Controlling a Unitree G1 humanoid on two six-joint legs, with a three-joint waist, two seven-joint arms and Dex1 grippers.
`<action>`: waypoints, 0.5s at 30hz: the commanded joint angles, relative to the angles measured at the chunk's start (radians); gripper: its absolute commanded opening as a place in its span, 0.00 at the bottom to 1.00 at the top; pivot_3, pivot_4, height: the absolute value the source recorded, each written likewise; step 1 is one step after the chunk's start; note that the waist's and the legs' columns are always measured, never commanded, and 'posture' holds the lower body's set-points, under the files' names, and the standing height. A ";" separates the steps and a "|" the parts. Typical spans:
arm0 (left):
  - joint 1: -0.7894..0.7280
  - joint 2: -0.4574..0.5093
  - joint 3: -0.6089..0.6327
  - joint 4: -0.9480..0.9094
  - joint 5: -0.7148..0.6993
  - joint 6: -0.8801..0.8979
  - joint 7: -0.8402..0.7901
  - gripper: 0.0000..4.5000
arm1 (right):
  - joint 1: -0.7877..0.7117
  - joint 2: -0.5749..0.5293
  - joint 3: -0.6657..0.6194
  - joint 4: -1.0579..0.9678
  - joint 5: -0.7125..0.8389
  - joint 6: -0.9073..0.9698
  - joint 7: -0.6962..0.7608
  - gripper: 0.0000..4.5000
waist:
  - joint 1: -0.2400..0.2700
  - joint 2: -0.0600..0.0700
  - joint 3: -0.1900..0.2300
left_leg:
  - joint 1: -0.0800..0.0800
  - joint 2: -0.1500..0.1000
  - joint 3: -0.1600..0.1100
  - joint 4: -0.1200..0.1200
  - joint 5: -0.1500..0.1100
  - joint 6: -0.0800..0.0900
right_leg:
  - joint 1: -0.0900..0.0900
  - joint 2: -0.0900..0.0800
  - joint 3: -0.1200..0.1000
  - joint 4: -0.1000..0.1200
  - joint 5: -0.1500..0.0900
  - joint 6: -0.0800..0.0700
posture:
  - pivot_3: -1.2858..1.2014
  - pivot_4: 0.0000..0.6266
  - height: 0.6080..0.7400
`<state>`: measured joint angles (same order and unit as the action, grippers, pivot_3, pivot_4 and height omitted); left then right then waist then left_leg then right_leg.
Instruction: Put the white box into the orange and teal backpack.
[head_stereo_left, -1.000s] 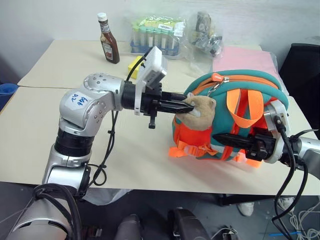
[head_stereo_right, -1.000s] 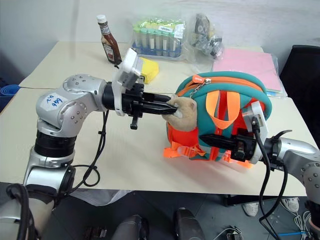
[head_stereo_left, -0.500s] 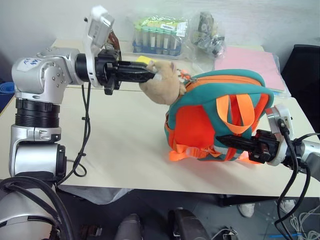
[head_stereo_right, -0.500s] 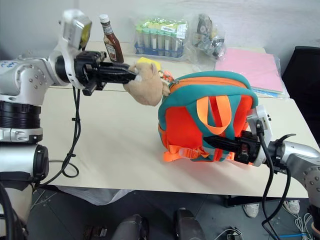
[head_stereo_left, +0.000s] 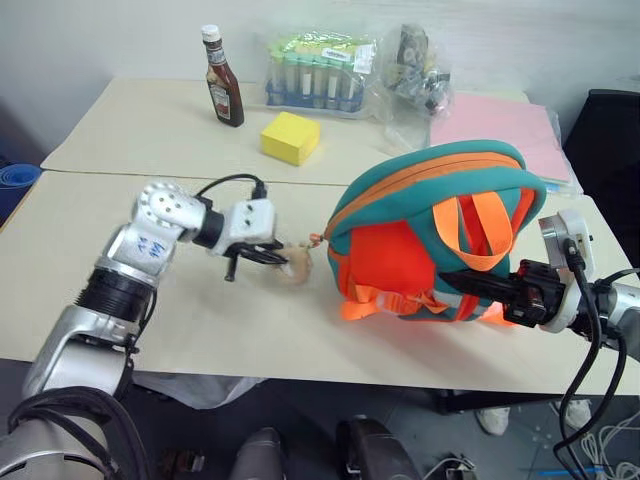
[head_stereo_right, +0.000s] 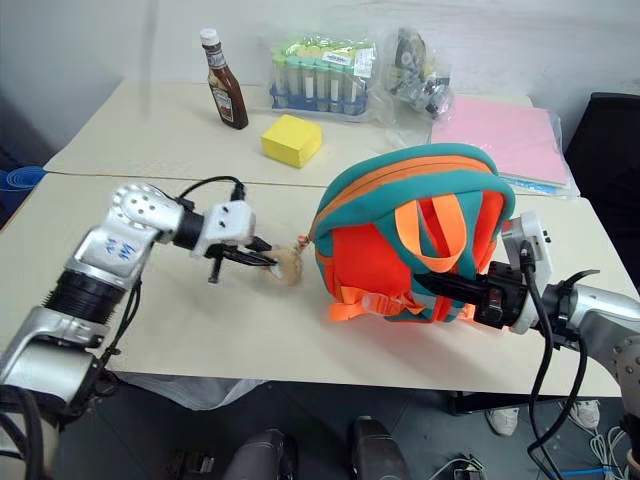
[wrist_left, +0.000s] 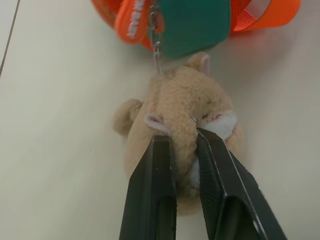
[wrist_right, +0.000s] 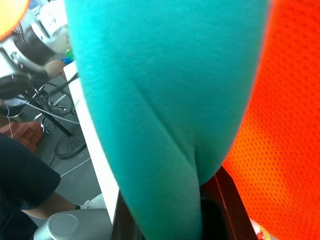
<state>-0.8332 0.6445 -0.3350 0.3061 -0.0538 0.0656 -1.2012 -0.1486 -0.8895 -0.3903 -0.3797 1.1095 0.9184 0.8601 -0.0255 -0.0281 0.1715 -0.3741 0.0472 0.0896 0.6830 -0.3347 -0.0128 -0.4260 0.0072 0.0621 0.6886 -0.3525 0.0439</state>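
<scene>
The left end effector (wrist_left: 182, 142) is clamped on the beige plush toy (wrist_left: 185, 107), low over the worktop (head_stereo_left: 250, 320) just left of the backpack (head_stereo_left: 440, 215); a small chain links toy to bag. The right end effector (head_stereo_left: 455, 277) is closed on teal fabric at the backpack's lower right side. The backpack stands upright on the worktop. Behind it lie a yellow sponge (head_stereo_left: 290, 137), a sauce bottle (head_stereo_left: 222, 90) and pink paper (head_stereo_left: 490, 120).

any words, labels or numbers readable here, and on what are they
No text reads clearly.
Brown sauce bottle at the table's far edge: a label, too small to read.
Clear pack of tubes: white label, print too small.
Silver left arm: blue marks on a white sticker, illegible.
Orange and teal backpack, yellow sponge block: no lettering visible.
</scene>
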 joint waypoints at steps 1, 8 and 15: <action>0.026 -0.029 0.055 -0.062 -0.059 0.133 0.019 0.07 | 0.019 -0.045 -0.012 -0.004 -0.046 -0.020 0.042 0.14 | 0.000 0.000 0.000 | 0.000 0.000 0.000 0.000 0.000 0.000 | 0.000 0.000 0.000 0.000 0.000 0.000 | 0.52 0.24 1.00; 0.125 0.097 0.251 -0.223 -0.312 0.496 -0.079 0.57 | 0.126 -0.179 -0.174 0.116 -0.150 -0.077 0.229 0.65 | -0.011 0.000 0.000 | 0.000 0.000 0.000 -0.001 0.000 0.000 | -0.001 0.001 0.000 0.001 0.000 0.000 | 0.52 0.24 1.00; 0.257 0.330 0.575 -0.362 -0.521 0.746 -0.062 1.00 | 0.277 -0.306 -0.492 0.335 -0.246 -0.049 0.391 1.00 | -0.004 0.000 0.000 | 0.002 0.001 0.000 -0.001 0.000 0.000 | 0.001 0.001 -0.001 -0.001 0.000 0.000 | 0.52 0.24 1.00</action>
<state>-0.5787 0.9446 0.1605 -0.0089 -0.5305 0.7827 -1.2797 0.1111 -1.1799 -0.8181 -0.0627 0.8934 0.8796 1.2141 -0.0293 -0.0283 0.1716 -0.3719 0.0477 0.0890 0.6815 -0.3348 -0.0128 -0.4236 0.0080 0.0613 0.6869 -0.3527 0.0436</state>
